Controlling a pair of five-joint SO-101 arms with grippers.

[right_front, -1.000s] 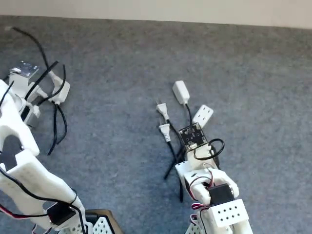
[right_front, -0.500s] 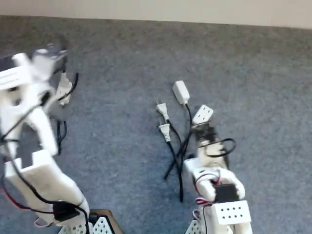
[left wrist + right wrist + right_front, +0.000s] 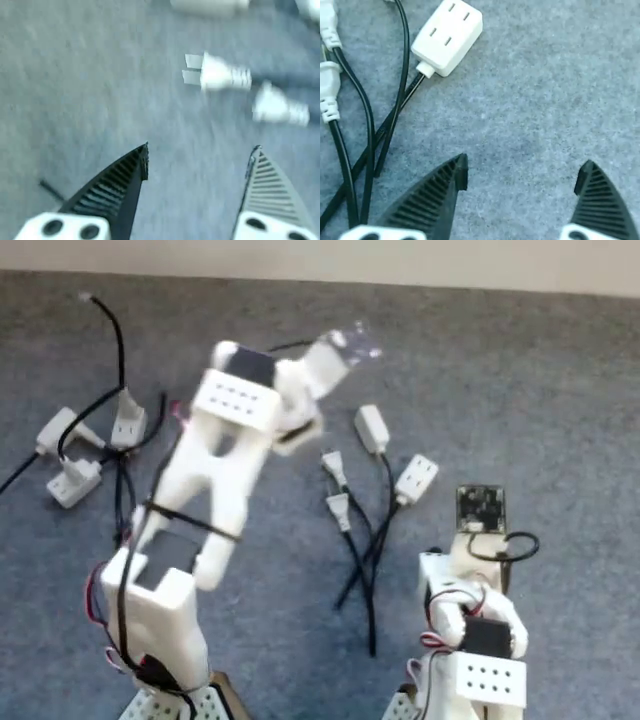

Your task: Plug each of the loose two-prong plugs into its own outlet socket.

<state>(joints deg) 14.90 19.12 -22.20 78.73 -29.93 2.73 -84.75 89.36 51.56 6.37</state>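
Note:
Two white two-prong plugs [image 3: 333, 467] [image 3: 338, 508] on black cords lie side by side mid-carpet. Beside them are two white outlet sockets: an oblong one [image 3: 371, 428] and a block one [image 3: 416, 478]. My left arm [image 3: 235, 430] stretches over the carpet to the left of the plugs. My left gripper [image 3: 200, 150] hangs open above bare carpet, short of the plugs [image 3: 215, 77] [image 3: 280, 107]. My right gripper [image 3: 525, 162] is open over bare carpet, a little way from the block socket [image 3: 447, 37], with nothing between its fingers.
A second cluster of white sockets [image 3: 55, 430] [image 3: 75, 480] [image 3: 127, 420] with tangled black cords [image 3: 118, 360] lies at the far left. Black cords [image 3: 362, 560] run from the plugs toward the near edge between the arms. The right arm's base [image 3: 475, 640] stands at the bottom right.
My left arm has swung from the far-left socket cluster over to the middle, near the plugs. My right arm has pulled back and to the right, away from the block socket.

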